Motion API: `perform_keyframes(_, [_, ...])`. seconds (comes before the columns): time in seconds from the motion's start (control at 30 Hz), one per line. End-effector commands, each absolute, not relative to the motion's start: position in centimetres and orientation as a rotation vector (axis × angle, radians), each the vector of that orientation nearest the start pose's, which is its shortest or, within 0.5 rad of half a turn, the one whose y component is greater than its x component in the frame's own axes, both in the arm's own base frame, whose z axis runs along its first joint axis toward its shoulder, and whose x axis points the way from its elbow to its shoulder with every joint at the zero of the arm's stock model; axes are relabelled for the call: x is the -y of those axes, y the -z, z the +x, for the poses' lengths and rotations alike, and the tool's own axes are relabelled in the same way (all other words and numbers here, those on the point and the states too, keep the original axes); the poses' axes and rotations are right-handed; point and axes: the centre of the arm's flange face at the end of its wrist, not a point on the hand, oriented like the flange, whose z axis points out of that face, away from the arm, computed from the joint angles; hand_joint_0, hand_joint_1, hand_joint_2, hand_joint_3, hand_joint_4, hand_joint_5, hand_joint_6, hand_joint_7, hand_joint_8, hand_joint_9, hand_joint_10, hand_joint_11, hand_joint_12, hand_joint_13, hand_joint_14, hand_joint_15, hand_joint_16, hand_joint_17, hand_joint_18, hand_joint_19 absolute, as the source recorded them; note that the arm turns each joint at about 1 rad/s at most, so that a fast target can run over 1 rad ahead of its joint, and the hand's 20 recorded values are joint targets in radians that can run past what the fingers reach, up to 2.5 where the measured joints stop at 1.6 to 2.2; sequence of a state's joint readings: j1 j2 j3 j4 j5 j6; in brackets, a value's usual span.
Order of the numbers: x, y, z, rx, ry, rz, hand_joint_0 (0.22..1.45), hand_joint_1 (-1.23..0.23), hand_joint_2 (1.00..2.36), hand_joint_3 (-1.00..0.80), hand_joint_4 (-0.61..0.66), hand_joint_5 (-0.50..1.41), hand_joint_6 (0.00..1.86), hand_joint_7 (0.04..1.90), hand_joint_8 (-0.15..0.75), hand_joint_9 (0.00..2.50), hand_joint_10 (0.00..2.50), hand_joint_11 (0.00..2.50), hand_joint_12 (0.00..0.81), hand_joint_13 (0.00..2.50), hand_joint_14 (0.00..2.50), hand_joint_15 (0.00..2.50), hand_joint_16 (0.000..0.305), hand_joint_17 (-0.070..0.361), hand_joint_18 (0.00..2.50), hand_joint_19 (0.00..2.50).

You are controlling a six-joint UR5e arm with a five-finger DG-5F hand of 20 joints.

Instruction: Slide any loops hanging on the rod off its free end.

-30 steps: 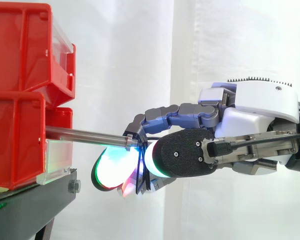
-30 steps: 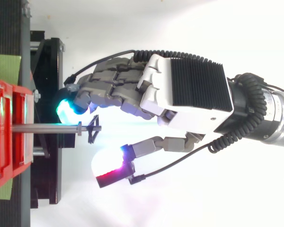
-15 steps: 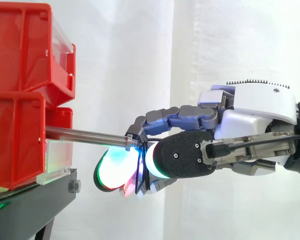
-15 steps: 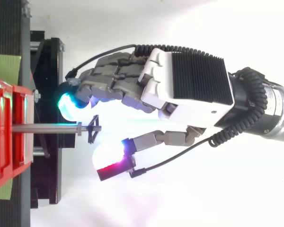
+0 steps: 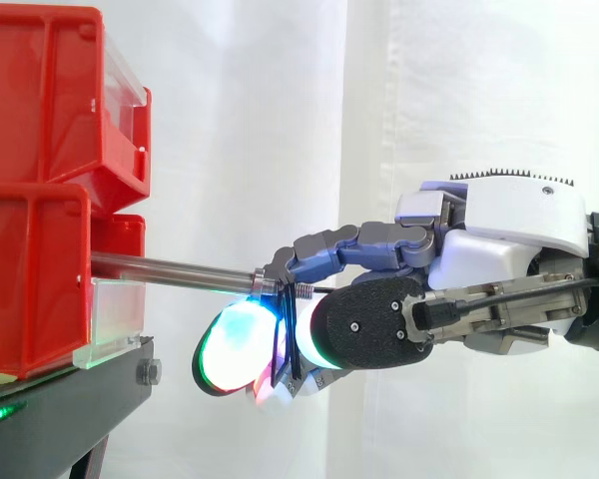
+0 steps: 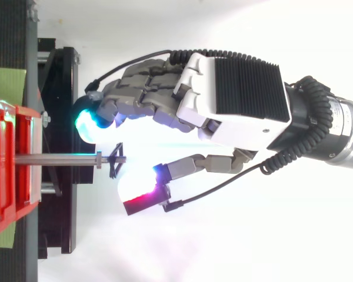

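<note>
Looking level across the work: a metal rod (image 5: 170, 269) jutting rightward out of the stacked red bins (image 5: 40, 200), above the black stand (image 5: 60, 419) and in front of the white curtain (image 5: 280, 90). On that rod, right at its free end, a thin black loop (image 5: 292, 334), hanging straight down below it. From the right edge, the hand (image 5: 509, 225), back uppermost, drawn close up to the rod's tip, with the loop hanging within its span. Looking down from above: the rod (image 6: 59, 159) again, running straight out from the bins, and the loop (image 6: 114, 167) threaded on it between a small collar (image 6: 98, 159) and the very tip, not yet off. Slanting in from the right, the hand (image 6: 241, 100), straddling the rod's end, part of it on either side of the loop. Not a real grip on the loop but mere bracketing of it, as the view from above shows.
</note>
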State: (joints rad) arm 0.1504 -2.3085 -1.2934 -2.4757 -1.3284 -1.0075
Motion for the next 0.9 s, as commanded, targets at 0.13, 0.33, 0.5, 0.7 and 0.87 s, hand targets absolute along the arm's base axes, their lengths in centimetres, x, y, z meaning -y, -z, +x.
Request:
perform_keyframes(0.13, [4.3, -22.4, 76.7, -1.301, -0.424, 0.475, 0.61, -0.67, 1.01, -0.37, 0.2, -0.18, 0.79, 0.76, 0.269, 0.62, 0.02, 0.5, 0.336, 0.61, 0.01, 0.31, 0.046, 0.103, 0.56, 0.32])
perform_keyframes(0.33, [4.3, -22.5, 76.7, -1.3, -0.426, 0.475, 0.61, -0.68, 1.01, -0.35, 0.2, -0.19, 0.83, 0.74, 0.268, 0.62, 0.02, 0.51, 0.335, 0.62, 0.01, 0.31, 0.046, 0.103, 0.56, 0.33])
perform_keyframes(0.5, [4.2, -22.5, 76.7, -1.302, -0.432, 0.469, 0.61, -0.69, 1.01, -0.32, 0.19, -0.19, 0.85, 0.74, 0.266, 0.62, 0.02, 0.55, 0.336, 0.62, 0.01, 0.33, 0.046, 0.103, 0.57, 0.33])
perform_keyframes(0.7, [3.6, -22.5, 76.8, -1.306, -0.447, 0.451, 0.61, -0.72, 1.01, -0.31, 0.18, -0.21, 0.92, 0.69, 0.267, 0.62, 0.02, 0.59, 0.336, 0.63, 0.01, 0.36, 0.046, 0.104, 0.57, 0.35])
perform_keyframes(0.87, [3.2, -22.4, 76.8, -1.306, -0.45, 0.447, 0.6, -0.73, 1.01, -0.3, 0.17, -0.2, 0.94, 0.68, 0.271, 0.64, 0.02, 0.62, 0.337, 0.64, 0.01, 0.36, 0.046, 0.105, 0.58, 0.35])
